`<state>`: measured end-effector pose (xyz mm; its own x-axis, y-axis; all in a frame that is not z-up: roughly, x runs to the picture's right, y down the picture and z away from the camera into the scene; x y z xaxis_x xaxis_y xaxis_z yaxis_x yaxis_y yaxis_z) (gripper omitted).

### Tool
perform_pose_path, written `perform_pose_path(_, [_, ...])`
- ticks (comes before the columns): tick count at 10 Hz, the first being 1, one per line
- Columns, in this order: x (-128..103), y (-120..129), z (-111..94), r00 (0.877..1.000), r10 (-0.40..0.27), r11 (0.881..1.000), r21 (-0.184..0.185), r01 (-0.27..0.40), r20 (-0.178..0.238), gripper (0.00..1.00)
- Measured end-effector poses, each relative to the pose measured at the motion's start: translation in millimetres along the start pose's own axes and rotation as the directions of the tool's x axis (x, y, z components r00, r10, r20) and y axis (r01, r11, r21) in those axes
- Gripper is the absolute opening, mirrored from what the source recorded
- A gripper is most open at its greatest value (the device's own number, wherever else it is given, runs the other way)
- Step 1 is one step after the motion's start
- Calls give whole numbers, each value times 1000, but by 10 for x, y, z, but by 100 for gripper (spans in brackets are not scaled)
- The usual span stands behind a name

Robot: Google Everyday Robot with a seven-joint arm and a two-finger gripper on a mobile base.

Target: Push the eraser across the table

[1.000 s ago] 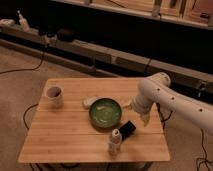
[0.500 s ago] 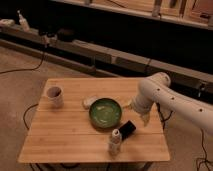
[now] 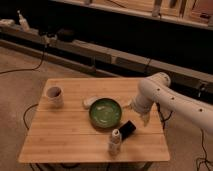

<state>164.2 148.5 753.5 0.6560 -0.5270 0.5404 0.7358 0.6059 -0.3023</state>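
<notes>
The eraser (image 3: 128, 128), a small flat black block, lies on the bamboo table (image 3: 65, 135) near its right front, just right of the green bowl (image 3: 105, 111). The white arm comes in from the right. My gripper (image 3: 145, 118) hangs at the end of it above and to the right of the eraser, well clear of it.
A small white bottle (image 3: 115, 141) stands in front of the eraser near the front edge. A whitish lump (image 3: 88, 103) lies left of the bowl. A white mug (image 3: 54, 95) stands at the table's left. A dark shelf and cables run behind.
</notes>
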Motion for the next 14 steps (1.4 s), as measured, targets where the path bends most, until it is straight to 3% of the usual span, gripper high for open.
perform_pose_path(11, [-3,-4,-2,1000,0,1000,1,0,1,80])
perform_pose_path(12, [-26,-8,12,1000,-1,1000,0,0,8,80])
perform_pose_path(14, [-251,29,234,998,-30,999,-38,33,62,80])
